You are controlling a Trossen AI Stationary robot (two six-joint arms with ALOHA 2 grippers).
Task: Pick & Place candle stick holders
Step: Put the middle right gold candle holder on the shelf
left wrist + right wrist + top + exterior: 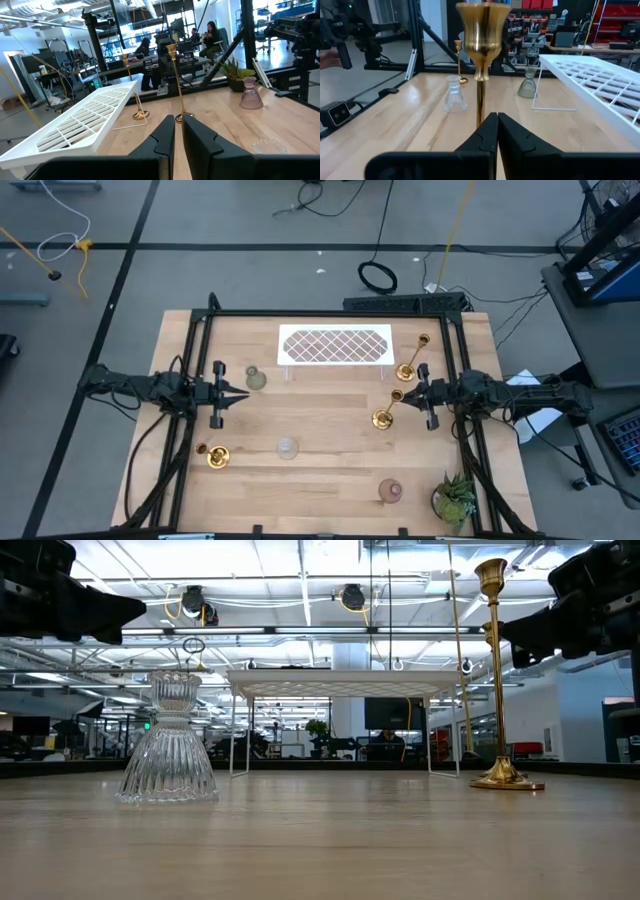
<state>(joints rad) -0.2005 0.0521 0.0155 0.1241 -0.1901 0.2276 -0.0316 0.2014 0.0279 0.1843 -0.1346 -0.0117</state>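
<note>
- Wooden table (330, 470) with the white tray (335, 345) standing on wire legs at the far edge, potted plant (455, 500) in the near right corner.
- My right gripper (418, 393) sits just beside the tall gold candlestick (388, 410) on the right side. In its wrist view the fingers look pressed together right below the cup, with the stem running down behind the tips, so I can't say for sure it's clamped or just lined up.
- Second tall gold candlestick (412, 360) stands near the tray's right end.
- Left gripper (240, 392) hovers mid-left with its fingers nearly closed and nothing in them.
- Short gold holder (216, 455) is near left; greenish glass holder (255, 378) is just beside the left gripper, clear glass holder (287, 447) centre, pinkish glass holder (390, 491) near right by the plant.
- My guess on handling: the tall ones are stiff, slick and top-heavy, so I'd grip low on the stem. The glass ones feel chippable; take them at the narrow waist, gently.
</note>
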